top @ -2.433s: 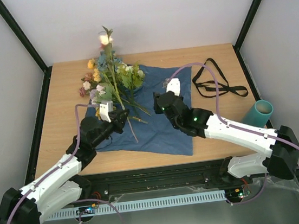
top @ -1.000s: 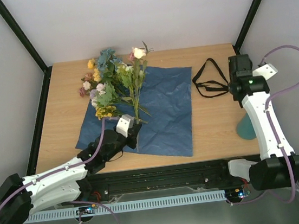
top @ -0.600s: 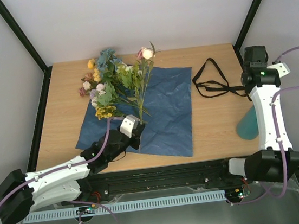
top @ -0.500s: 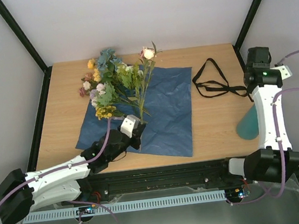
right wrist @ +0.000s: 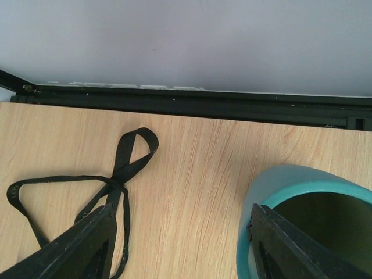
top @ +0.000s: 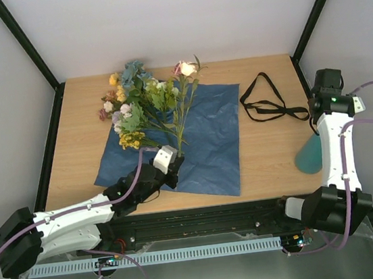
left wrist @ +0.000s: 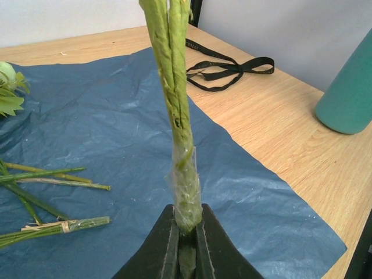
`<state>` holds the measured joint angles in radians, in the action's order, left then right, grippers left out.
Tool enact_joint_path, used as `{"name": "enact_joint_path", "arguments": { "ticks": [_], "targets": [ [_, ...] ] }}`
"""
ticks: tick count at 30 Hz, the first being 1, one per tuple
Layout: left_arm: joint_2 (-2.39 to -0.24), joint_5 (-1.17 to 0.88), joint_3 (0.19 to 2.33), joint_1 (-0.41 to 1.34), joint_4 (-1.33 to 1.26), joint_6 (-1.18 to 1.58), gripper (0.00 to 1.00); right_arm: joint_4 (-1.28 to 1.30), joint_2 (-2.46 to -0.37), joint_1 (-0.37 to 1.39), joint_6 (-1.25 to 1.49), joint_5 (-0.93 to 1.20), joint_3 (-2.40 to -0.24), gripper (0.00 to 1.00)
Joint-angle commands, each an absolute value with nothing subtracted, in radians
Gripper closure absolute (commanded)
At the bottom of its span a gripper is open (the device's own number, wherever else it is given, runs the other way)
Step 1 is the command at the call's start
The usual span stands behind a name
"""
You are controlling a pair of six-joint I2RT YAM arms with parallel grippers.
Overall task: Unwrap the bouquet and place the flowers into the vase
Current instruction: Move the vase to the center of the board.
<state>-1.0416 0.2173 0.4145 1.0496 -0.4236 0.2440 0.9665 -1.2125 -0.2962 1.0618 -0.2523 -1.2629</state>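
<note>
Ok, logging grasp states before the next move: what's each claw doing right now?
Left claw: closed on flower stems.
Right claw: open, empty, by the vase.

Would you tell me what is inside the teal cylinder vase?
The teal cylinder vase shows a dark, bare inner wall, no stems; its bottom is out of frame, and from above the right arm hides its mouth.

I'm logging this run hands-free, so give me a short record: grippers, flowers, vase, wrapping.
Left gripper: shut on a taped bunch of green stems, held above the blue paper
Right gripper: open, empty, near the vase
Other flowers: lying on the paper's far left corner
Vase: by the table's right edge, no stems seen inside
Ribbon: loose on the table, off the paper
</note>
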Motion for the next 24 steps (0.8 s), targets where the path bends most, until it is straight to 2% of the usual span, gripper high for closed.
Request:
{"name": "enact_joint_path", "arguments": {
  "ticks": [1,13,24],
  "targets": [
    [-1.038,0.259,0.449,1.064,-0.436,0.219,0.98,1.040,-1.218,-0.300,1.106,-0.227,-1.287,0.39],
    [-1.014,0.291,0.450,1.086,-0.427,0.208,0.98,1.073,-1.167,-0.301,1.165,-0.241,-1.294,0.39],
    [-1.030,0.298,0.452,1.092,-0.430,0.203,0.98,1.026,-1.150,-0.301,1.177,-0.236,-1.194,0.42]
  ]
}}
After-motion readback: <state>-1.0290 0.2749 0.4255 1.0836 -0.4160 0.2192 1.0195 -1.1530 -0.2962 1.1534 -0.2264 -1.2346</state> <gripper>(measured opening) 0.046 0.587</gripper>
